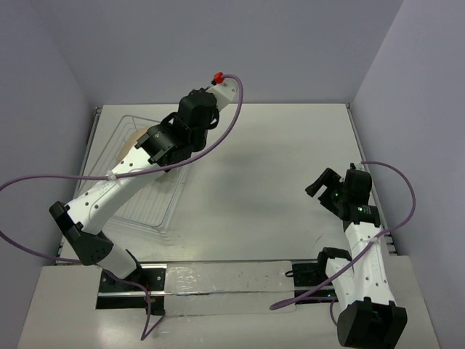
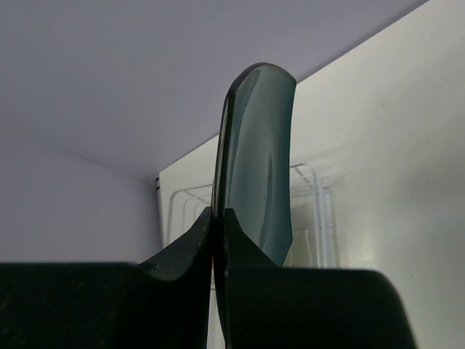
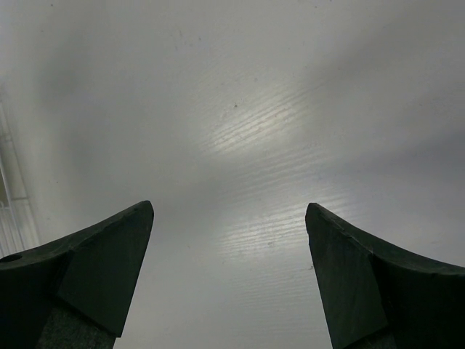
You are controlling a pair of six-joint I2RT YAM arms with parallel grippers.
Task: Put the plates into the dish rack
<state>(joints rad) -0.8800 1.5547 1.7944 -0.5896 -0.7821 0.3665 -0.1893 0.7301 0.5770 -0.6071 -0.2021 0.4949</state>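
My left tool [image 2: 216, 218] pinches the dark teal plate [image 2: 258, 160] by its rim, upright over the dish rack [image 2: 312, 196], whose white wires show behind it. My right tool [image 3: 229, 233] hangs wide open over the surface [image 3: 254, 109], well apart.

Left pincer [image 1: 154, 145] hangs above the dish rack [image 1: 145, 209].

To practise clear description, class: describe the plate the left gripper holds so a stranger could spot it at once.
Look at the left side of the white table, where a clear dish rack lies under the left arm. Above it, the left gripper is shut on a plate held upright on edge. It is dark teal and glossy, unlike the white wires behind it.
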